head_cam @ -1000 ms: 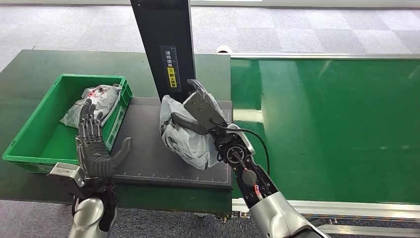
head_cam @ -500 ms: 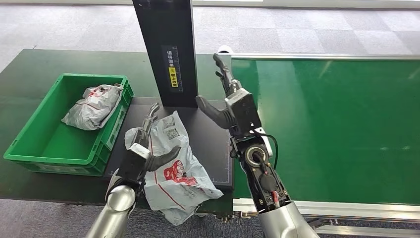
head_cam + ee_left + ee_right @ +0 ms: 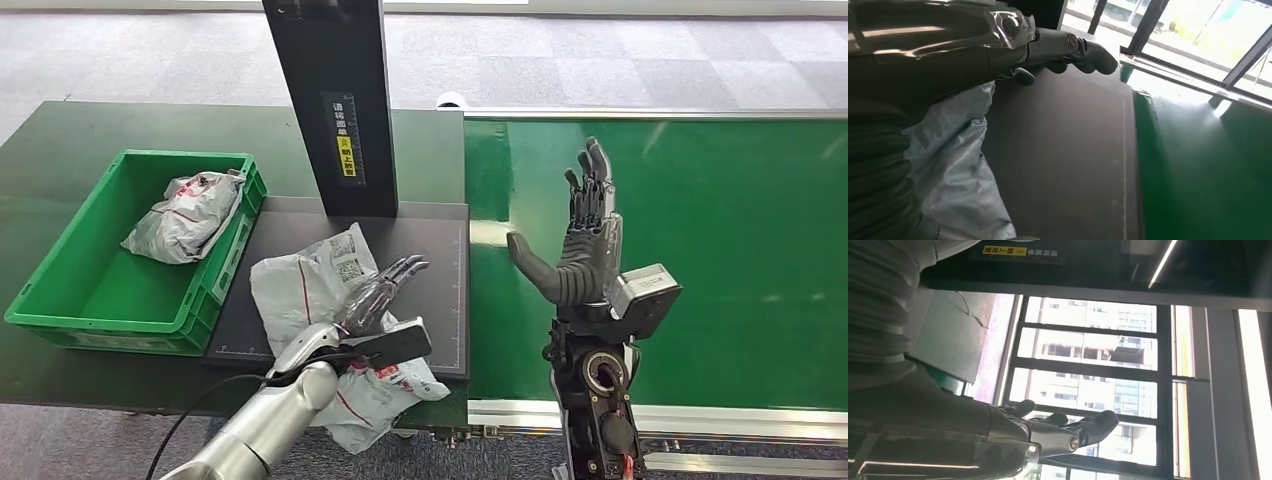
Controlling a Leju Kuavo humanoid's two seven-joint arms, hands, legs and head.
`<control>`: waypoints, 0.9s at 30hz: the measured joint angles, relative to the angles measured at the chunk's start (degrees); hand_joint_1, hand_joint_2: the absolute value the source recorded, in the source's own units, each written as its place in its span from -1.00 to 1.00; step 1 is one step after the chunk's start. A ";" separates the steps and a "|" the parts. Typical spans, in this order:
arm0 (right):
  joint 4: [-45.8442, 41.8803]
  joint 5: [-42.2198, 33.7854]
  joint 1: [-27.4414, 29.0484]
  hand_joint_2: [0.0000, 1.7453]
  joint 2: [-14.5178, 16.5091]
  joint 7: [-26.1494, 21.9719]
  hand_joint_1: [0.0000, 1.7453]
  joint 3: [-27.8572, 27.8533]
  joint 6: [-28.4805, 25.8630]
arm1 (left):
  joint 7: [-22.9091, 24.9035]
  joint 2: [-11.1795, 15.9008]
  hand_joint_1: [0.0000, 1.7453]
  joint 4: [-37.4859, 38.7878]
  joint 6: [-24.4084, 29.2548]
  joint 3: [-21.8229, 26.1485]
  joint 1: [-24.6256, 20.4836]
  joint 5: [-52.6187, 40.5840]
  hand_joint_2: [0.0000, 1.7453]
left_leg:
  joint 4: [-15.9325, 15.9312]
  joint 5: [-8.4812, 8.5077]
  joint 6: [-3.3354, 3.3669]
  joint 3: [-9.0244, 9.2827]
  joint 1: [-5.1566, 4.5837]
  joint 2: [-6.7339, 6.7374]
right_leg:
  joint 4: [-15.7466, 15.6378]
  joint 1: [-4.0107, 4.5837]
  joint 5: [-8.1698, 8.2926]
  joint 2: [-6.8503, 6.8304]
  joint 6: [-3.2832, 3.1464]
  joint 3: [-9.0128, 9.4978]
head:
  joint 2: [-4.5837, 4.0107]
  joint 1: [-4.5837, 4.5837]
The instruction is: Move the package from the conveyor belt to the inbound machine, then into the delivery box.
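My left hand (image 3: 385, 290) lies flat over the package (image 3: 320, 300), its dark segmented fingers (image 3: 405, 268) stretched out straight past the bag's edge toward the belt; from the left wrist view the fingers (image 3: 1083, 47) look extended with nothing pinched between them, so I read it as released and resting on the bag, though I cannot tell how much of the palm actually presses on it. The package is a soft, crinkled white-grey plastic mailer with red printing and a label, lying slumped on the matte dark platform (image 3: 440, 260) of the inbound machine, with its lower corner drooping over the platform's front edge. The platform is a flat, dull slab with a fine ruler scale along its edge, and a tall black rectangular post (image 3: 335, 90) with a yellow sticker rises from its back. My right hand (image 3: 580, 250) is raised upright above the conveyor belt (image 3: 700, 260), palm turned toward the post, thumb out to the side and fingers apart, holding nothing. The belt is a smooth, glossy green sheet with a metal rail. To the left side of the platform, on the dark green table (image 3: 60, 130), sits the delivery box (image 3: 60, 290), a rigid green plastic crate with ribbed walls, holding another crumpled grey bag (image 3: 185, 215).
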 joint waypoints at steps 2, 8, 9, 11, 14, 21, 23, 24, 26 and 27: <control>-0.52 0.17 0.55 1.00 -0.12 -0.09 -1.00 -0.56 0.32 | 0.19 0.02 -1.00 2.61 1.83 -0.54 -1.03 -1.01 1.00 | 0.00 0.00 0.00 0.00 0.00 0.01 | 0.00 0.00 0.01 0.01 -0.01 0.01 | 0.00 0.00; -2.19 1.11 2.69 1.00 -0.19 -0.12 -1.00 -1.87 0.62 | -4.35 1.45 -1.00 0.06 3.62 3.02 -0.41 4.57 1.00 | 0.00 0.00 0.00 0.00 0.00 0.00 | 0.01 0.00 0.01 0.01 -0.01 0.01 | 0.00 -0.01; -2.37 1.14 2.94 1.00 -0.21 -0.11 -1.00 -2.09 0.63 | -4.71 1.78 -1.00 -1.74 3.43 4.00 0.04 5.50 1.00 | 0.00 0.00 0.00 0.00 0.00 0.00 | 0.01 0.01 0.01 0.01 -0.01 0.01 | 0.00 -0.01; -2.61 1.14 3.28 1.00 -0.31 -0.12 -1.00 -2.40 0.65 | -5.26 2.38 -1.00 -5.92 3.00 5.98 1.05 7.29 1.00 | -0.01 0.00 0.00 0.00 0.01 0.00 | 0.01 0.01 0.01 0.01 -0.01 0.01 | 0.00 0.00; -2.81 1.14 3.53 1.00 -0.55 -0.18 -1.00 -2.67 0.66 | -5.36 3.20 -1.00 -12.02 2.06 8.41 2.28 8.75 1.00 | -0.01 0.00 0.00 0.00 0.01 0.00 | 0.01 0.01 0.00 0.01 -0.01 0.02 | 0.01 0.00; -3.09 0.93 3.76 1.00 -0.91 -0.46 -1.00 -2.96 0.57 | -6.48 4.51 -1.00 -21.54 3.67 11.42 4.53 10.58 1.00 | -0.01 0.00 0.00 0.00 0.01 0.00 | 0.01 0.00 0.01 0.00 -0.01 0.03 | 0.00 0.00; -3.33 0.85 3.96 1.00 -0.99 -0.48 -1.00 -3.11 0.56 | -6.03 5.20 -1.00 -24.29 3.29 11.92 5.18 10.66 1.00 | -0.01 0.00 0.00 0.00 0.01 -0.01 | 0.01 0.00 0.00 0.00 -0.01 0.02 | 0.00 -0.01; -3.45 0.82 4.03 1.00 -1.03 -0.49 -1.00 -3.17 0.56 | -5.76 5.52 -1.00 -25.43 3.03 12.12 5.45 10.53 1.00 | -0.01 0.00 0.00 0.00 0.01 -0.01 | 0.01 0.00 0.00 0.00 -0.01 0.02 | 0.00 0.00; -3.64 0.82 4.14 1.00 -1.10 -0.50 -1.00 -3.27 0.55 | -5.08 6.18 -1.00 -26.99 2.12 12.35 5.86 9.48 1.00 | -0.01 0.00 0.00 0.00 0.01 -0.01 | 0.01 0.01 0.00 0.00 -0.01 0.03 | 0.00 0.01; -3.76 0.83 4.21 1.00 -1.12 -0.50 -1.00 -3.34 0.55 | -4.47 6.66 -1.00 -27.53 1.06 12.36 6.00 8.39 1.00 | -0.01 0.00 0.00 0.00 0.01 -0.01 | 0.01 0.01 0.00 0.00 -0.01 0.03 | 0.00 0.01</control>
